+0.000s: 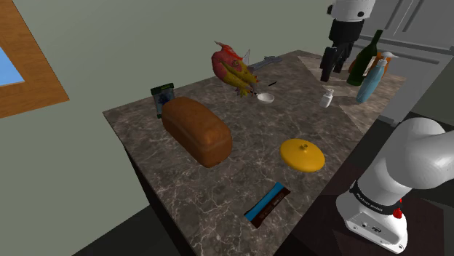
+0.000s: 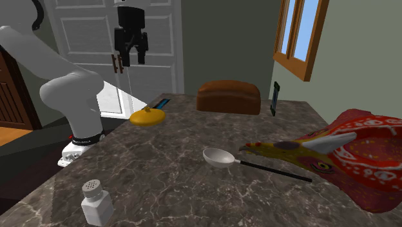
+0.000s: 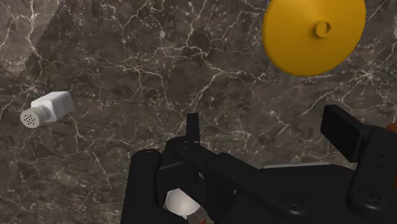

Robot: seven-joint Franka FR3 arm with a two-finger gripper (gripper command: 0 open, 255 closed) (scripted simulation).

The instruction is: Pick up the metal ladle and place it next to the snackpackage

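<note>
Marbled dark surface (image 1: pixel 255 131), brown loaf (image 1: pixel 196 131) lying on it. Black hand (image 1: pixel 332 73) hanging high, well apart from the loaf, fingers (image 3: pixel 343 130) spread wide, holding nothing. Pale-bowled, black-handled ladle (image 1: pixel 265 96) lying flat, well apart from the loaf, untouched. Dark snack package (image 1: pixel 161 98) upright just beside the loaf.

A ladle with a pale round bowl and thin dark handle (image 1: pixel 266 97) lies flat near the marble surface's (image 1: pixel 255 153) far edge in the shoulder view. A dark, flat snack package (image 1: pixel 162 98) stands upright near that edge's left corner.

One loaf (image 1: pixel 196 131), one ladle (image 2: pixel 219 157), one shaker (image 2: pixel 96 201), two bottles (image 1: pixel 361 65)
</note>
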